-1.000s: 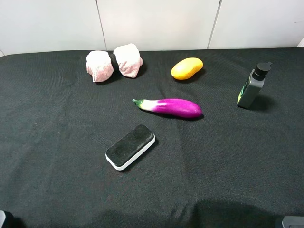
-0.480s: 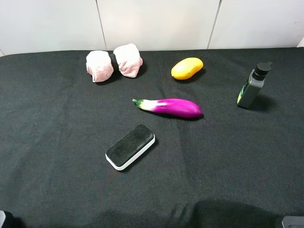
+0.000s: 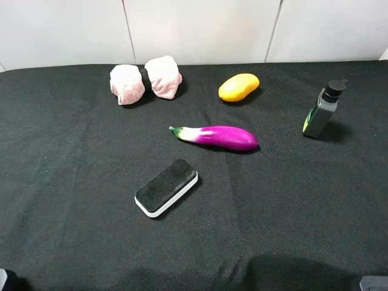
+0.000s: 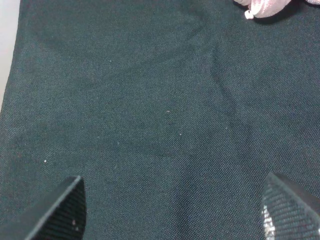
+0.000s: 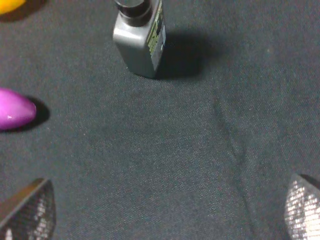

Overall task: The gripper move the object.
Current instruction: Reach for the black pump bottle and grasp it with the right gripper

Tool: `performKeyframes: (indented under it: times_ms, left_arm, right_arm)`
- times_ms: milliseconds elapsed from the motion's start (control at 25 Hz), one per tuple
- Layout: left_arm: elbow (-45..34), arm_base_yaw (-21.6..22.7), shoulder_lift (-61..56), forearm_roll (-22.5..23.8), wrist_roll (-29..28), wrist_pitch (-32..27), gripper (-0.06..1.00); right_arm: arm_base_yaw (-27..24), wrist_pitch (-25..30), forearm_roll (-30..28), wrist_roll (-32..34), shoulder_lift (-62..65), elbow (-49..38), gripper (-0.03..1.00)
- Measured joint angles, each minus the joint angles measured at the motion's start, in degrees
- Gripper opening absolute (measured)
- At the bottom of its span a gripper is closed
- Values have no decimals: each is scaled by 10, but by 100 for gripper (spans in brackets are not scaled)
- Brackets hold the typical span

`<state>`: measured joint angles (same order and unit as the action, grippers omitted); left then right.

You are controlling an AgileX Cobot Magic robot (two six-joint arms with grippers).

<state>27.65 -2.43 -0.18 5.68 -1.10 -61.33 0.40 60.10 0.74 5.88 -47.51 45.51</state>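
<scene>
While left pincer point(image 4: 177, 210) and right pincer point(image 5: 166, 210) gape apart, bottle point(image 3: 319, 112) stands upright, eggplant point(image 3: 221, 137) well apart

Little of the robot shows. The left gripper point(image 4: 177, 215) appears only as two black wedge-shaped fingertips point(image 4: 65, 212). Their inner faces carry a fine cross-hatched, knurled texture, and one has pale specks along its lower edge. The right gripper point(image 5: 165, 212) shows two grid-patterned fingertips point(image 5: 30, 215) of the same wedge form. Their woven-looking surface catches the light and reads grey to silvery, with a smooth brownish bevel along one edge. In the high view, a dark grey rounded part point(image 3: 5, 280) shows at one lower corner and a flat grey-black block point(image 3: 373, 283) at the other.
</scene>
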Motion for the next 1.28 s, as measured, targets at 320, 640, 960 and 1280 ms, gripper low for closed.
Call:
performKeyframes:
  times_ms: [320, 640, 960, 1280]
  left_arm:
    - [0, 0, 0, 0, 0, 0, 71]
    - [0, 0, 0, 0, 0, 0, 71]
    - [0, 0, 0, 0, 0, 0, 71]
    - [0, 0, 0, 0, 0, 0, 71]
  right_arm:
    - [0, 14, -1, 31, -112, 90, 69]
    - [0, 29, 4, 75, -243, 195, 69]
    - [0, 74, 3, 96, -358, 296, 69]
    - [0, 95, -21, 121, -453, 370, 69]
